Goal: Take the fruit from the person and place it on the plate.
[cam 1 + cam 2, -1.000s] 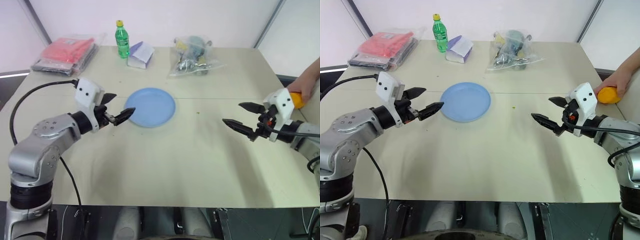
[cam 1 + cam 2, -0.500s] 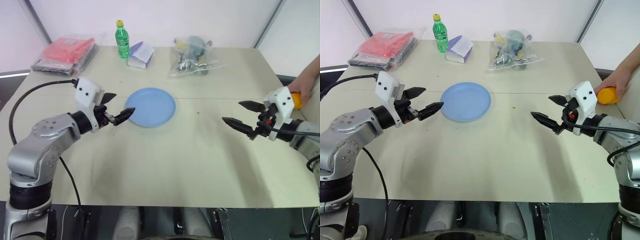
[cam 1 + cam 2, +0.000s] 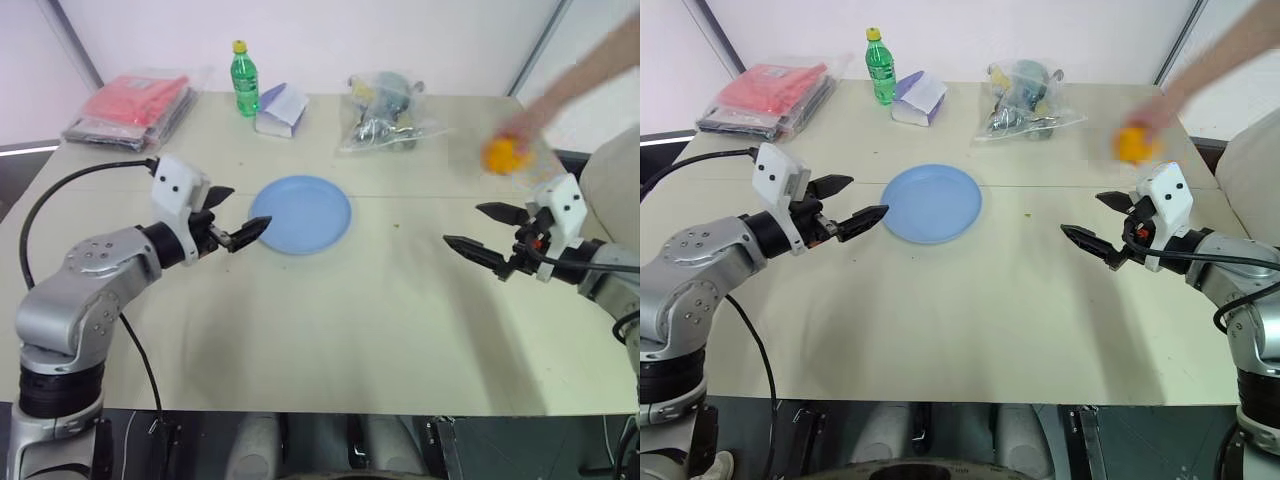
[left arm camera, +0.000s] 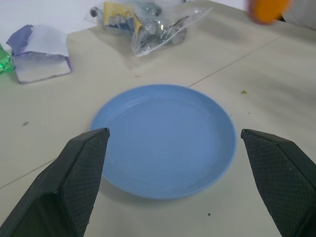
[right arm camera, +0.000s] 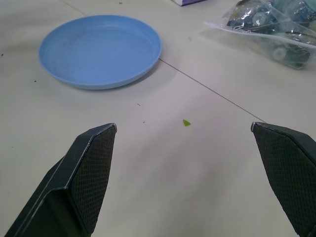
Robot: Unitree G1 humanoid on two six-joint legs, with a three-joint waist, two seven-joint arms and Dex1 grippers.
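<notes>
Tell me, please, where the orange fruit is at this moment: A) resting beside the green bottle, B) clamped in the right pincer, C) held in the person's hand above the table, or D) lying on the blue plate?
C: the fruit is in the person's hand, raised over the table just beyond the open right pincer, while the plate is bare.

Right wrist view. The right gripper [image 5: 197,182] holds its jaws wide apart, two black textured fingers [image 5: 89,173] rising over the pale counter [image 5: 163,168]. Beyond them lies the light-blue plate [image 5: 101,49], empty. A clear bag of mixed items [image 5: 274,32] lies apart from it; a small green fleck [image 5: 186,122] sits between.
</notes>
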